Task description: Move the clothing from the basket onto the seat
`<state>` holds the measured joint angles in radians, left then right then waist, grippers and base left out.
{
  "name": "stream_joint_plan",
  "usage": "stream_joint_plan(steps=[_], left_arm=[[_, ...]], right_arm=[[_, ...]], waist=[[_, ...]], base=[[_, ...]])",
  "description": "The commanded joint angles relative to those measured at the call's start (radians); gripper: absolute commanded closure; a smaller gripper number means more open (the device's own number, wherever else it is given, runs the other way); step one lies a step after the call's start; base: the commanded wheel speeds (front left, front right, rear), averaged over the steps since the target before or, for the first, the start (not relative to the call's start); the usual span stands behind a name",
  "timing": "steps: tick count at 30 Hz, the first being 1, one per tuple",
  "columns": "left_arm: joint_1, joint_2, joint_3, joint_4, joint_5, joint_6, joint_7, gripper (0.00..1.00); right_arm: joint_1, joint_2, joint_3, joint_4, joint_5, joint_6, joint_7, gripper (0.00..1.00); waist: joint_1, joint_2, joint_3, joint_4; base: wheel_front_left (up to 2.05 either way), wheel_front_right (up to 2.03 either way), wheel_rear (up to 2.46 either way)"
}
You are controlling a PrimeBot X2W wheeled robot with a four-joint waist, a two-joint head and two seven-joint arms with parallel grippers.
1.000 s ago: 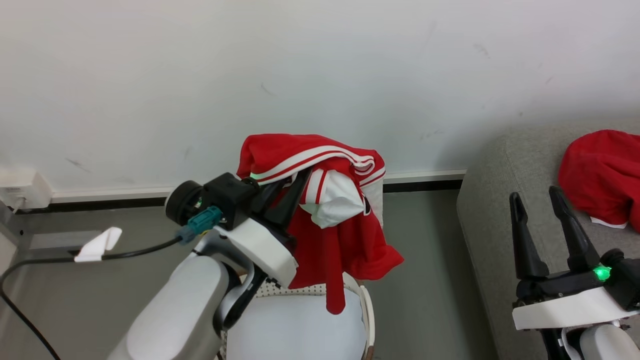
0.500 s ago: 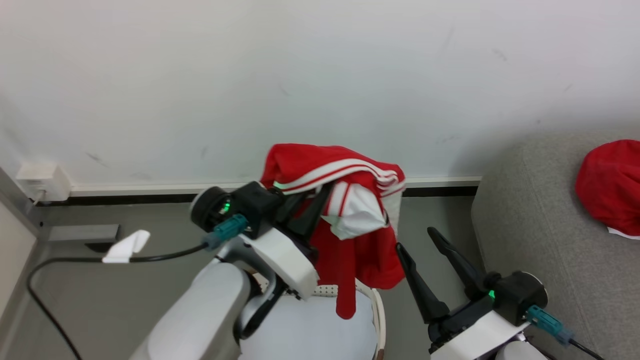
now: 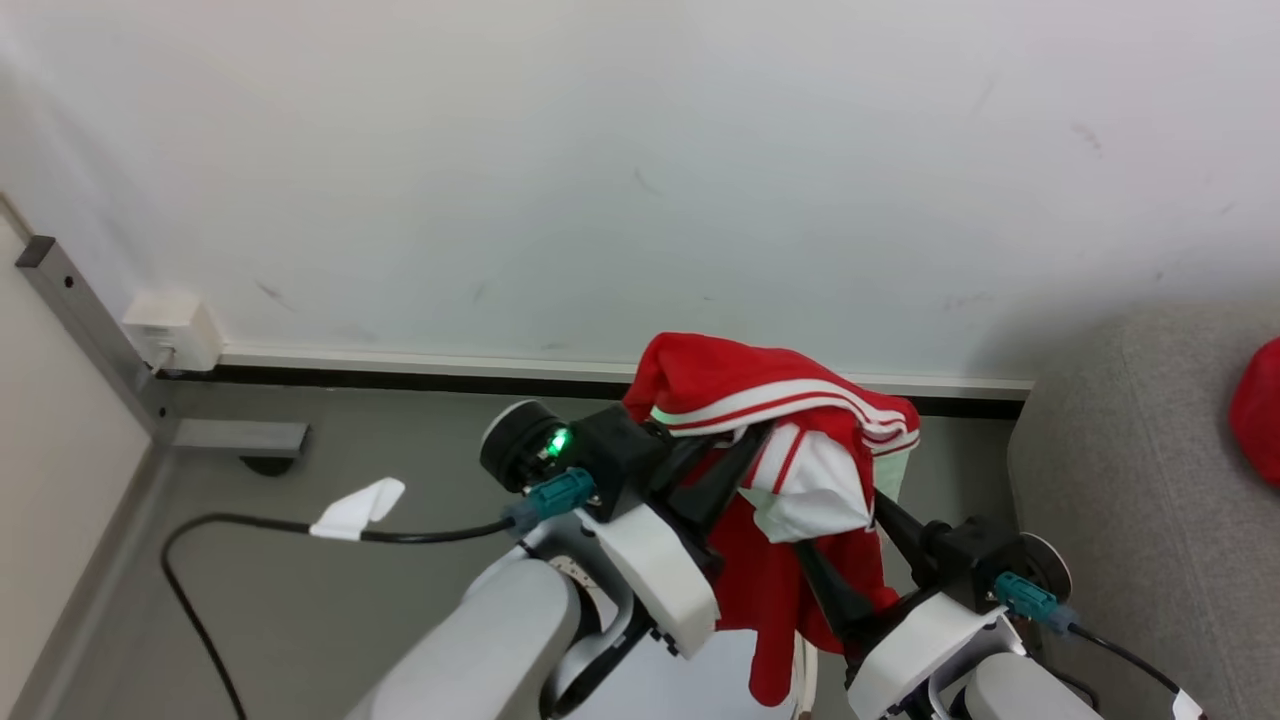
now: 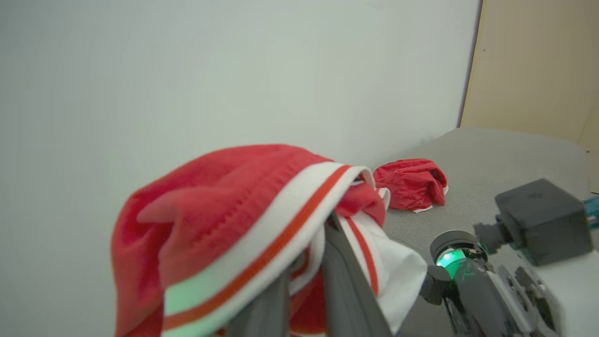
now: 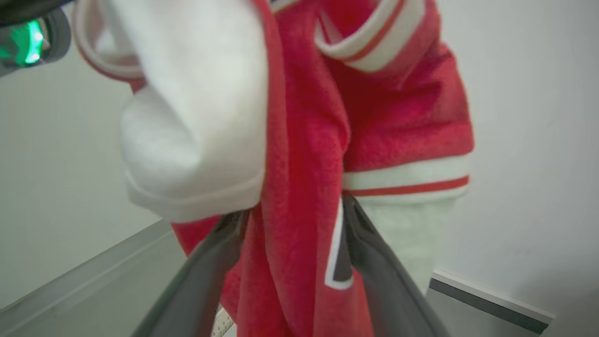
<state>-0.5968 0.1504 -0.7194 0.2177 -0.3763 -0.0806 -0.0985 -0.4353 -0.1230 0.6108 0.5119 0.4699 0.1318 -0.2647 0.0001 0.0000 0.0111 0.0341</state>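
Note:
My left gripper (image 3: 735,465) is shut on the clothing (image 3: 790,480), a red garment with white panels and stripe trim, held up in front of the wall. In the left wrist view its fingers (image 4: 344,281) stand close together with the clothing (image 4: 243,220) draped over them. From the lower right my right gripper (image 3: 850,545) reaches in, open. In the right wrist view the hanging red cloth (image 5: 299,140) falls between the right gripper's (image 5: 295,208) spread fingers. Under my left arm a bit of the basket (image 3: 806,675) shows. The grey seat (image 3: 1110,480) lies at the right.
Another red garment (image 4: 412,185) lies on the seat (image 4: 496,154) and shows at the head view's right edge (image 3: 1262,410). Above the grey floor a black cable with a white tag (image 3: 355,505) hangs from my left gripper. A wall box (image 3: 175,330) and a metal post (image 3: 80,300) stand at the left.
The head camera has swung left, so the seat has slid toward the right edge. My right gripper has come from over the seat to the hanging garment, its fingers now either side of the cloth.

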Motion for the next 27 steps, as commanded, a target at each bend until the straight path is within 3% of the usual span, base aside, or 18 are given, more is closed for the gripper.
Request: stream_joint_plan(steps=[1, 13, 14, 15, 16, 17, 18, 27], left_arm=[[0.003, -0.004, -0.006, -0.007, -0.003, -0.004, -0.001, 1.00], [0.007, -0.024, -0.050, -0.023, -0.022, -0.016, 0.007, 1.00], [0.007, -0.023, -0.051, -0.022, -0.023, -0.016, 0.007, 1.00], [0.007, -0.022, -0.051, -0.021, -0.025, -0.015, 0.007, 1.00], [0.008, -0.020, -0.051, -0.019, -0.027, -0.014, 0.007, 1.00], [0.009, -0.019, -0.051, -0.018, -0.028, -0.012, 0.007, 1.00], [0.010, -0.017, -0.050, -0.016, -0.030, -0.010, 0.007, 1.00], [0.021, 0.000, -0.046, -0.002, -0.042, -0.001, -0.003, 1.00]], right_arm=[[-0.014, 0.002, 0.005, 0.024, 0.009, -0.002, 0.001, 0.00], [-0.082, 0.028, 0.090, 0.198, 0.079, -0.002, 0.001, 0.00], [-0.088, 0.030, 0.093, 0.204, 0.083, -0.002, 0.001, 0.15], [-0.093, 0.031, 0.097, 0.210, 0.090, -0.002, 0.001, 0.53], [-0.095, 0.032, 0.101, 0.215, 0.093, -0.002, 0.001, 0.73], [-0.096, 0.032, 0.104, 0.217, 0.099, -0.002, 0.001, 0.84], [-0.095, 0.031, 0.106, 0.218, 0.102, -0.002, 0.001, 1.00], [-0.075, 0.005, 0.070, 0.190, 0.127, -0.002, 0.001, 1.00]], waist=[[-0.0001, 0.0000, -0.005, 0.015], [-0.0001, 0.0000, -0.012, 0.067], [-0.0001, 0.0000, -0.012, 0.069], [-0.0001, 0.0000, -0.013, 0.071], [-0.0001, 0.0000, -0.014, 0.073], [-0.0001, 0.0000, -0.014, 0.074], [-0.0001, 0.0000, -0.014, 0.074], [-0.0001, 0.0000, -0.011, 0.064]], base=[[0.00, 0.00, 0.00], [0.00, 0.00, 0.00], [0.00, 0.00, 0.00], [0.00, 0.00, 0.00], [0.00, 0.00, 0.00], [0.00, 0.00, 0.00], [0.00, 0.00, 0.00], [0.00, 0.00, 0.00]])
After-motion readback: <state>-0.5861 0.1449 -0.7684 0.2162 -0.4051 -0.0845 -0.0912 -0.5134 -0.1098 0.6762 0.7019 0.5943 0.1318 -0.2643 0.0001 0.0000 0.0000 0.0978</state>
